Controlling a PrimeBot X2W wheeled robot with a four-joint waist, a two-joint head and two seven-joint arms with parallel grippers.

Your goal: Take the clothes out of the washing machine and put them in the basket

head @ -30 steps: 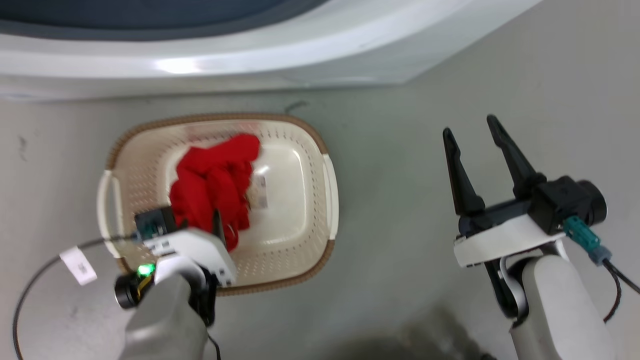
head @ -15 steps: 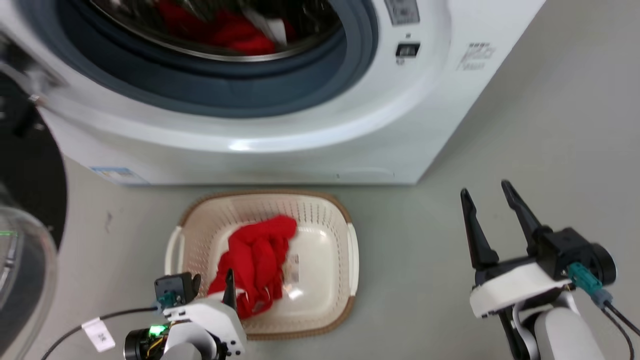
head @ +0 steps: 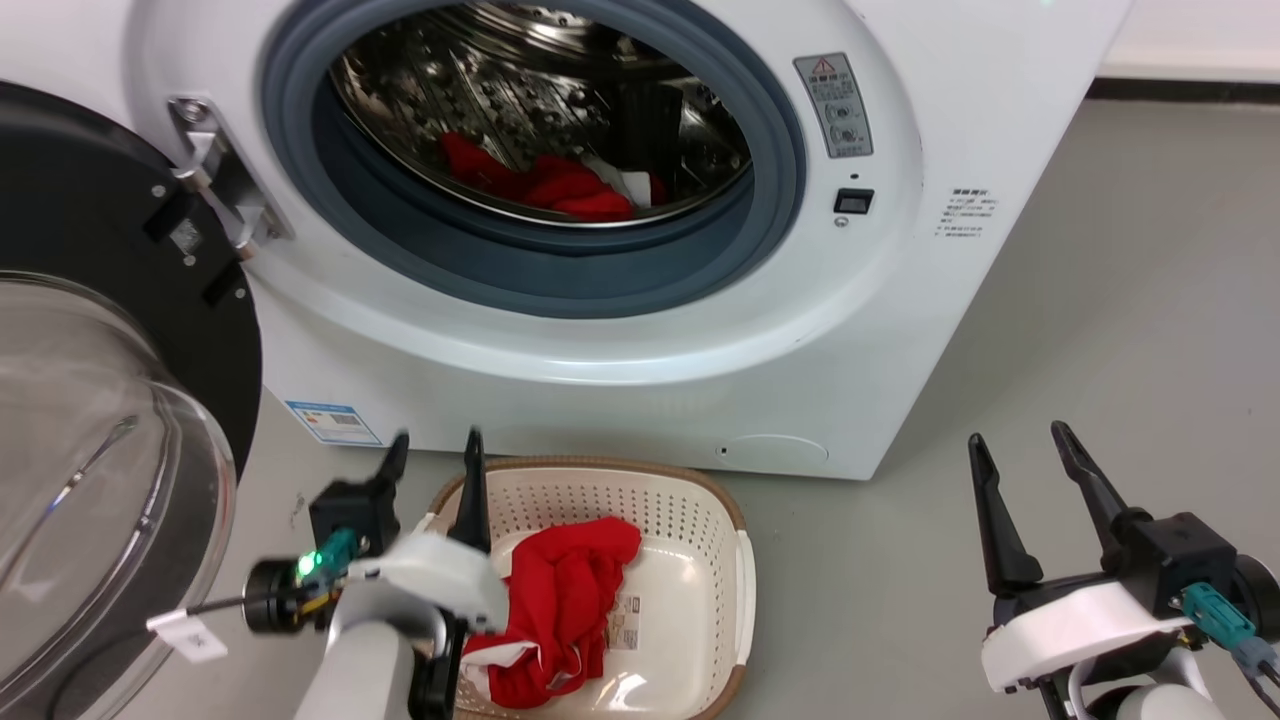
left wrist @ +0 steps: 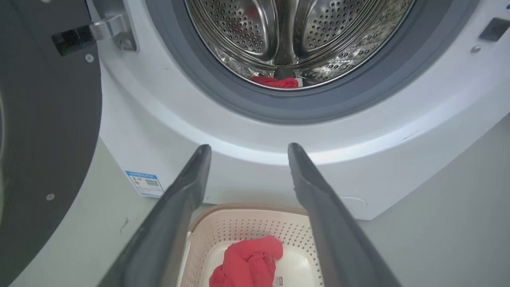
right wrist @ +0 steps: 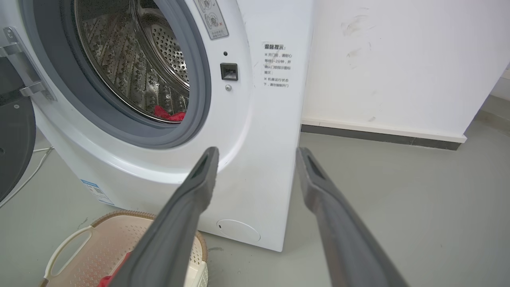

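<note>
Head view has one red garment (head: 560, 600) already lying in the basket (head: 620, 497), bunched toward its left half, so part of the job looks done. More red clothes (head: 560, 187), with a bit of white among them, lie at the bottom of the drum (head: 540, 90) of the machine (head: 620, 370), whose door (head: 110, 300) stands wide open on my left. I judge that heap is what is left to fetch, though I cannot tell how many pieces it is. My left jaws are spread apart with nothing between them, raised over the basket's left edge and pointing up toward the porthole. In the left wrist view the heap in the drum (left wrist: 275, 82) shows just above the grey rim, well apart from my fingertips and roughly in line with the gap between them, while the garment in the basket (left wrist: 249, 263) lies low between the two fingers. My right jaws are likewise wide open and empty, out over the floor (head: 880, 600) to the right of the basket, well apart from both basket and drum. The right wrist view catches a sliver of the heap (right wrist: 169, 114) behind the porthole rim, up and left of the fingers. By my reckoning the left jaws are the better placed to reach in through the opening.
</note>
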